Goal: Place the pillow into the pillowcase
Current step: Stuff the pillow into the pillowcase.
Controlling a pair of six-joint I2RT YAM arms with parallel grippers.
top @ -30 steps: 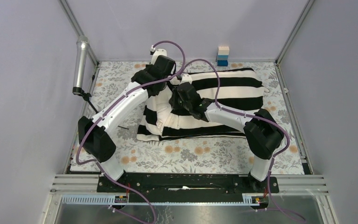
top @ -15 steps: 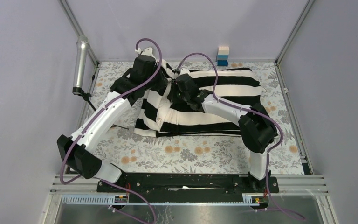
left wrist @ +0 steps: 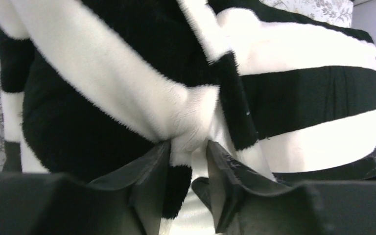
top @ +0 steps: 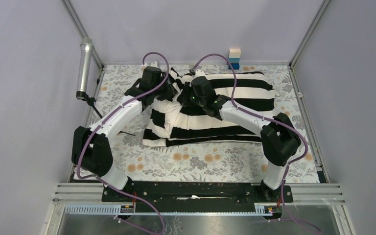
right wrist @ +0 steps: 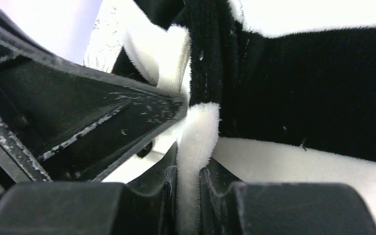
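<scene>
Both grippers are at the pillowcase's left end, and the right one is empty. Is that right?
No. The right gripper is not empty: the right wrist view shows an edge of the pillowcase pinched between its fingers. The rest holds: it and the left gripper are both at the pillowcase's left end.

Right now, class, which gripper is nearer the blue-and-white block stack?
Right. The right gripper sits left of the block stack, toward the bases; the left gripper lies farther left.
</scene>
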